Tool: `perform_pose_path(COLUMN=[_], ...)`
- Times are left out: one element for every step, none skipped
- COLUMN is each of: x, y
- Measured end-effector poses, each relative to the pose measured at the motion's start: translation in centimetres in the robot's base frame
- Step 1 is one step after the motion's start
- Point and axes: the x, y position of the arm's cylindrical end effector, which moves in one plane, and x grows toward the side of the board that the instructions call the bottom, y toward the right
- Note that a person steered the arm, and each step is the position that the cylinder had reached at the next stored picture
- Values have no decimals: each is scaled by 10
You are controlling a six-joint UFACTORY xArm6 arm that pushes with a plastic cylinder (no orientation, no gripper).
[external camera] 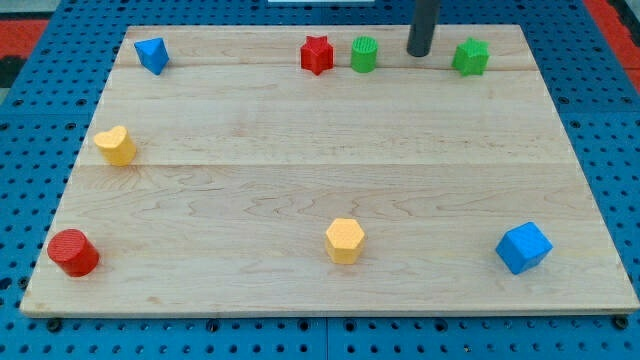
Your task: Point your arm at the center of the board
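Nearest us, along the view's bottom edge of the board (300, 290), we have three blocks: a red cylinder (73, 252) at the left corner, a yellow hexagon (344, 240) a little right of the middle, and a blue cube (523, 247) toward the right corner. They sit well apart from one another.

Further up on the left, a yellow heart (116, 145) lies near the board's left edge. The centre of the board is bare wood, well below our rod.

Along the view's top we see a blue block (151, 54) of roughly triangular shape at the left corner, then a red star (317, 54) just beside a green cylinder (364, 54), and a green star (470, 56) further right.

Our rod comes down from the top edge; my tip (418, 53) stands between the green cylinder and the green star, touching neither. It is a plain rod with nothing to open or close, and it holds nothing.
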Motion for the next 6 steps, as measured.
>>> perform_pose_path(x=[0, 0, 2, 39, 96, 140], y=[-30, -52, -64, -52, -64, -128])
